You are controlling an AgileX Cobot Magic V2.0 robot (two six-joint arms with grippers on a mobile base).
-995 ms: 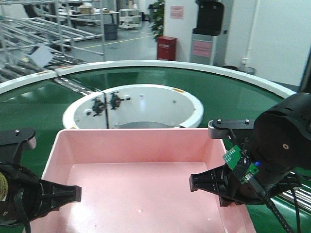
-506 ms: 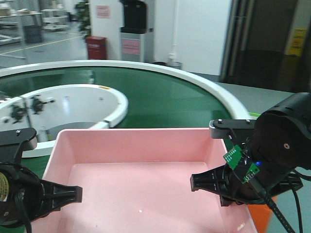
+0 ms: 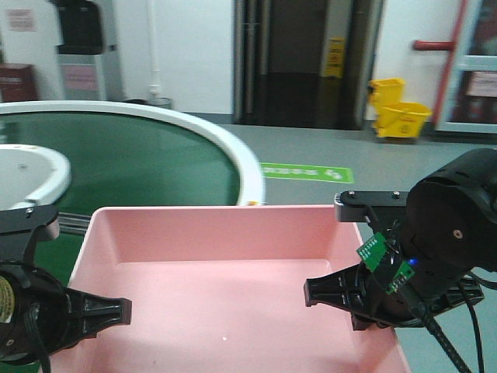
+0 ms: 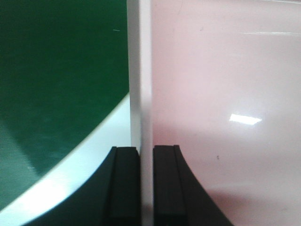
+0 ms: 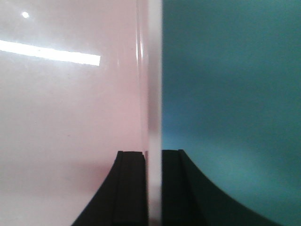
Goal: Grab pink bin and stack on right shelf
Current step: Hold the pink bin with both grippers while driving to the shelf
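The front view looks over a grey floor (image 3: 373,159) in a hall. A round green conveyor (image 3: 132,151) with a white rim (image 3: 235,167) fills the 9 to 10 o'clock part. A dark doorway (image 3: 291,62) stands at 12 o'clock and a yellow mop bucket (image 3: 397,116) at 1 to 2 o'clock. A green arrow strip (image 3: 305,172) lies on the floor just right of the conveyor. A grey water dispenser with a black top (image 3: 78,35) stands at 11 o'clock.

The pink bin (image 3: 225,295) takes up the 6 o'clock foreground, open side up and level. Its far edge overlaps the conveyor's rim in the picture. What lies under it is hidden.

The left gripper (image 4: 146,157) sits on the bin's 9 o'clock wall. In its wrist view the two black fingers (image 4: 124,188) are drawn in to a narrow gap, one on each side of the wall and both touching it, so they pinch it. Outside the wall, at 9 o'clock in that view, the conveyor's green and its white rim show.

The right gripper (image 5: 154,160) sits on the bin's 3 o'clock wall in the same way. Its fingers (image 5: 129,188) are pressed against either face of the wall and clamp it. Pink lies at 9 o'clock in that view and a blurred teal surface at 3 o'clock. I cannot tell what that surface is.
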